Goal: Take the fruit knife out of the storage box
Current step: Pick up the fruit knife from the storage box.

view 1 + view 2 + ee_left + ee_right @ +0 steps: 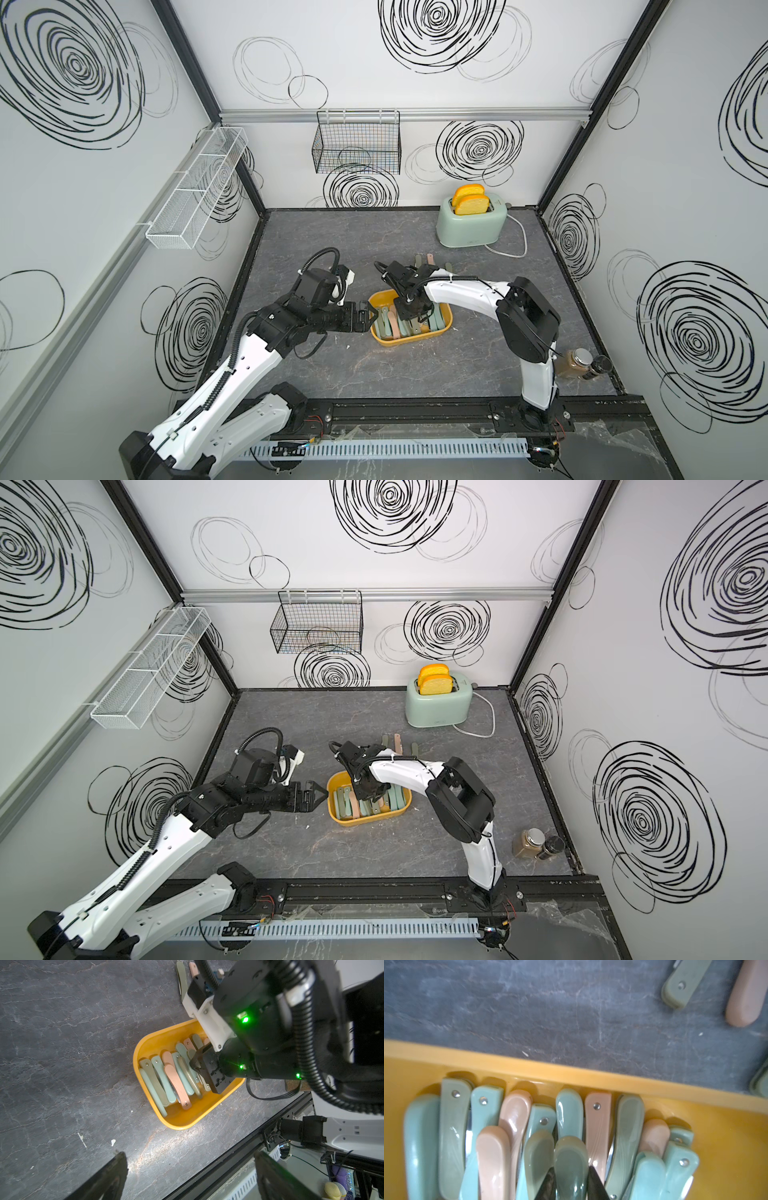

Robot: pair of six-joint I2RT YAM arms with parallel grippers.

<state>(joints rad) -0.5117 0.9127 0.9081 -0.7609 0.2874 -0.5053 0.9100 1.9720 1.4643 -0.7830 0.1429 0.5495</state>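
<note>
The mustard-yellow storage box [399,343] [365,821] stands mid-table, packed with several folded fruit knives with green, teal and pink handles. My right gripper [409,321] [571,1169] reaches down into the box. Its two black fingers press on either side of an olive-green fruit knife [571,1155], which lies on top of the pile. In the left wrist view the right gripper [194,1064] sits among the knives inside the box [180,1122]. My left gripper [375,320] [190,1155] hovers just off the box's left end, open and holding nothing.
Several fruit knives [430,262] [683,985] lie on the table just behind the box. A mint toaster [471,224] with toast stands at the back right, with two jars [575,361] at the right edge. A black wire basket [357,145] and a white mesh rack [195,191] hang on the walls.
</note>
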